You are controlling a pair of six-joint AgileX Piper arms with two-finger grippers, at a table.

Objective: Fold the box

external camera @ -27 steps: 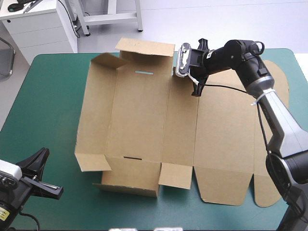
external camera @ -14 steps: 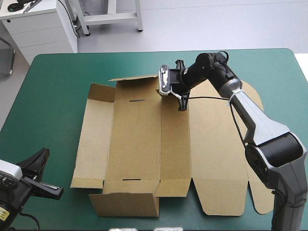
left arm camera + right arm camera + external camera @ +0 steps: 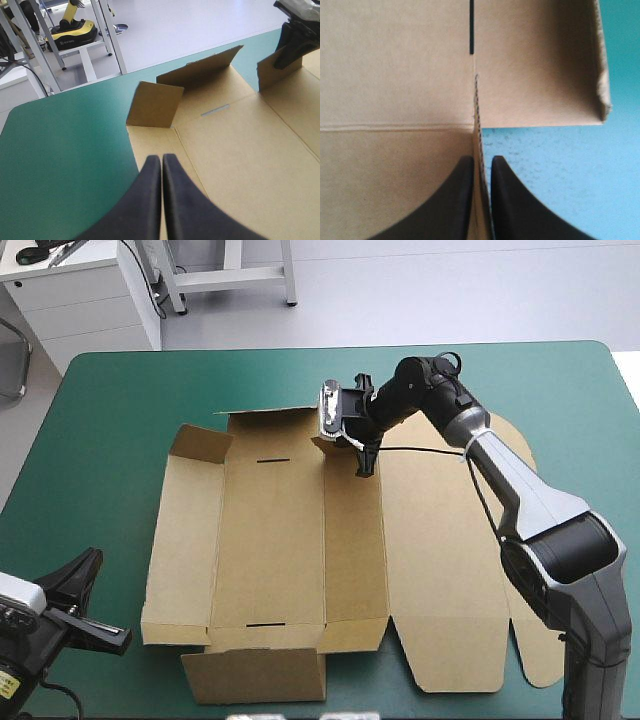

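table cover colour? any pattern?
The cover is plain teal-green, no pattern; the high view shows it best.

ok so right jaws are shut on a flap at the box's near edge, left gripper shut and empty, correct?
No, wrong edge. The right gripper has its jaws slightly open around a flap at the far edge of the box, as the high view shows. The left gripper is shut and empty.

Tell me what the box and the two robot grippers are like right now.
box: open and mostly flat, with its far flaps tipped up.
right gripper: jaws slightly open at the box, around an upright flap at its far edge.
left gripper: jaws shut, holding nothing, by the box's left side.
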